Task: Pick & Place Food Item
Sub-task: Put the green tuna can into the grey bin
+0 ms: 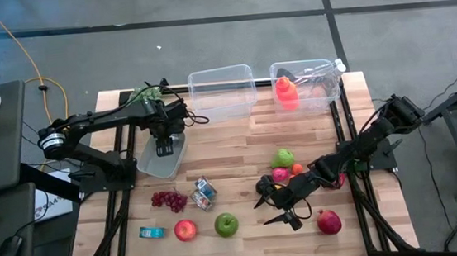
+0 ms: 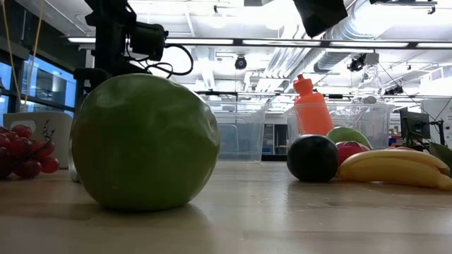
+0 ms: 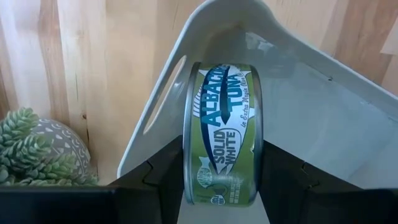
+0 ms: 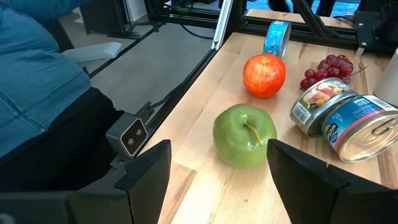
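A green-labelled tuna can [image 3: 222, 134] stands on edge between the fingers of my left gripper [image 1: 163, 142], which points down over the pale grey bin [image 1: 150, 164] at the table's left. The bin's rim and handle slot [image 3: 165, 99] show behind the can. My right gripper [image 1: 271, 211] hovers open near the table's front middle. A green apple [image 4: 244, 135] lies on the wood just ahead of its fingers, untouched. My left gripper pinches the tuna can by its two flat ends [image 3: 189, 180], one finger on each, so the labelled side wall faces the wrist camera. The fingers come from above, pointing down. The can is on edge over the bin's corner; whether it touches the bin's floor I cannot tell.
Two clear tubs [image 1: 222, 91] [image 1: 306, 84] stand at the far edge, the right one with an orange bottle [image 1: 286, 92]. Grapes [image 1: 168, 200], two cans [image 1: 204, 194], a teal can [image 1: 150, 232], a red apple [image 1: 185, 229] and a pomegranate [image 1: 329, 221] lie around. A person [image 4: 37, 74] sits near the front edge.
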You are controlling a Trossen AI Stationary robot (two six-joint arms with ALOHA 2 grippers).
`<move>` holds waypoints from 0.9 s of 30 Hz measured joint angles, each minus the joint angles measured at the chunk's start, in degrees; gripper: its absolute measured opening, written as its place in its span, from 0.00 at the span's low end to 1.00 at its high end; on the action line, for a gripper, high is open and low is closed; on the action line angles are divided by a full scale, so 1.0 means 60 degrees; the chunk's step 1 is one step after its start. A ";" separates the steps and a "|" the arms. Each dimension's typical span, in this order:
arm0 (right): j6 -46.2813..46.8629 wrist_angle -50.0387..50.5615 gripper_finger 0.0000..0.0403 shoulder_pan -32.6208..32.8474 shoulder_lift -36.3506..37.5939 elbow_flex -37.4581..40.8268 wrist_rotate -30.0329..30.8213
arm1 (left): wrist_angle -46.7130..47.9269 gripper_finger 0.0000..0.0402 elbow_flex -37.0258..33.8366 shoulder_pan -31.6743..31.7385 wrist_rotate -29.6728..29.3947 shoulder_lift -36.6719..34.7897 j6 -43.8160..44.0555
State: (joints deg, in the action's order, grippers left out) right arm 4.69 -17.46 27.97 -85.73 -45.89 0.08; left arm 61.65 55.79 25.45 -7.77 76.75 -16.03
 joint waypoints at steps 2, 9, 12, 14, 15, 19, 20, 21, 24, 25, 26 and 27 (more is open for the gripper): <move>0.0000 0.0004 0.63 0.0000 0.0000 0.0000 0.0000 | 0.0001 0.41 0.0000 0.0000 0.0003 0.0000 -0.0032; 0.0004 0.0010 0.63 0.0000 0.0000 0.0000 0.0000 | 0.0000 0.41 0.0000 0.0000 0.0003 0.0000 0.0033; 0.0004 0.0012 0.63 0.0000 0.0000 0.0000 0.0000 | -0.0029 0.42 0.0000 0.0000 0.0012 0.0000 0.0119; 0.0004 0.0012 0.63 0.0000 0.0000 0.0000 0.0000 | -0.0067 0.45 0.0000 0.0000 0.0029 -0.0001 0.0240; 0.0004 0.0015 0.63 0.0000 0.0000 0.0000 -0.0001 | -0.0073 0.47 0.0000 -0.0004 0.0001 -0.0004 0.0260; 0.0005 0.0019 0.63 0.0000 0.0000 0.0000 -0.0002 | -0.0144 0.56 0.0000 -0.0004 -0.0037 -0.0004 0.0438; 0.0007 0.0019 0.63 0.0000 0.0003 0.0000 0.0000 | -0.0189 0.58 0.0000 -0.0004 -0.0130 -0.0004 0.0488; 0.0007 0.0019 0.63 0.0000 0.0000 0.0000 -0.0003 | -0.0210 0.60 0.0000 -0.0005 -0.0319 -0.0004 0.0567; 0.0007 0.0019 0.63 0.0000 0.0000 0.0000 -0.0002 | -0.0215 0.63 0.0000 -0.0004 -0.1026 -0.0004 0.0657; 0.0007 0.0019 0.63 0.0000 0.0000 0.0000 0.0000 | -0.0215 0.63 0.0002 -0.0004 -0.1254 -0.0004 0.0787; 0.0007 0.0019 0.63 0.0000 0.0000 0.0000 0.0000 | -0.0168 0.63 0.0031 -0.0004 -0.1467 -0.0005 0.0906; 0.0007 0.0019 0.63 0.0000 0.0000 0.0000 0.0000 | -0.0062 0.64 0.0084 -0.0012 -0.1638 -0.0030 0.0945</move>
State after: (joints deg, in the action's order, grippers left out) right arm 4.73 -17.34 27.97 -85.73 -45.89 0.08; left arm 61.28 56.29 25.38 -17.59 76.57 -10.36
